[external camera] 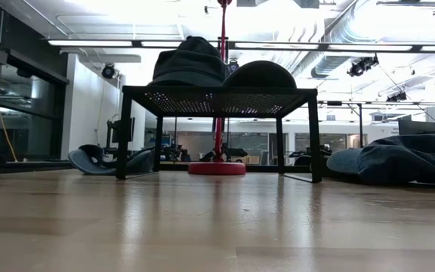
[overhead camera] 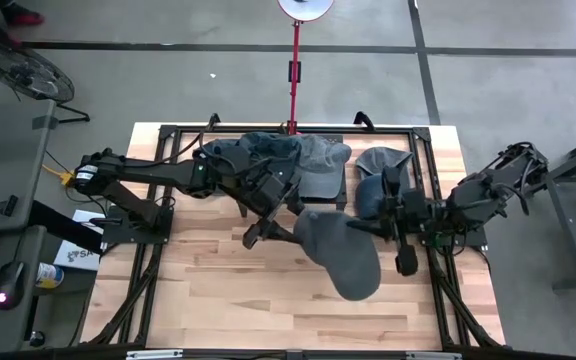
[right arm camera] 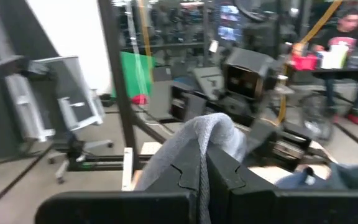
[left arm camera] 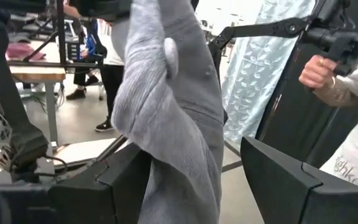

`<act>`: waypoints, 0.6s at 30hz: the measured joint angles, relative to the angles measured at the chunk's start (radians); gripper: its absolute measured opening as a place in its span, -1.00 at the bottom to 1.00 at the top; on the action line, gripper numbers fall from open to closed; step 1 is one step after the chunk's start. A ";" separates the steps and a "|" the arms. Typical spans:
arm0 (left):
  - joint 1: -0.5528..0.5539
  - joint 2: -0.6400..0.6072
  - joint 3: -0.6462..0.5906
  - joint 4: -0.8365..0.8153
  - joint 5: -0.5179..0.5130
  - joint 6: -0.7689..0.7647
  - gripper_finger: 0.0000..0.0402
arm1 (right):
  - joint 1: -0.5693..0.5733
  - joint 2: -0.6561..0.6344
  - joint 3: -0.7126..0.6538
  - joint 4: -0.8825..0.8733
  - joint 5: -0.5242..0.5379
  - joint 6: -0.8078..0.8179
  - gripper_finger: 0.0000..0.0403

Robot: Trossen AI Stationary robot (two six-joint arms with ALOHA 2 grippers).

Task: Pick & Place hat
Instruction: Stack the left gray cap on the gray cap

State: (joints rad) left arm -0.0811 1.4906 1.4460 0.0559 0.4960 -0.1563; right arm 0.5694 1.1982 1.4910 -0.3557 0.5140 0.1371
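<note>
A grey soft hat is in the air over the middle of the table; the low view does not show it. My right gripper reaches in from the right and is shut on it. My left gripper comes from the left and is open. Its fingers stand on either side of the grey hat, which passes between them. Whether they touch it, I cannot tell. My right gripper pinches a bunched fold of the grey hat between its two fingers, and the cloth humps up over the fingertips. The fingers come roughly level from the table's right. The hat is lifted clear of the table, its body spreading toward the near edge.
A black mesh rack stands at the far middle with several hats piled on it. A red pole stand rises behind it. Dark hats lie right of the rack. A person's hand shows beyond the table.
</note>
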 joint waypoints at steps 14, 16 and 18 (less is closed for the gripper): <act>0.002 0.000 0.000 -0.007 -0.074 -0.077 -0.92 | 0.000 -0.016 0.000 -0.057 0.102 0.042 -1.00; 0.002 0.000 0.000 -0.007 -0.086 -0.076 -0.93 | 0.000 -0.016 0.000 -0.071 0.116 0.047 -1.00; 0.002 0.000 0.000 -0.014 -0.088 -0.077 -0.94 | 0.000 -0.016 0.000 -0.075 0.129 0.049 -1.00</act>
State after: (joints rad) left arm -0.0788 1.4906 1.4460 0.0423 0.4082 -0.2329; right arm 0.5691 1.1824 1.4910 -0.4309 0.6433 0.1865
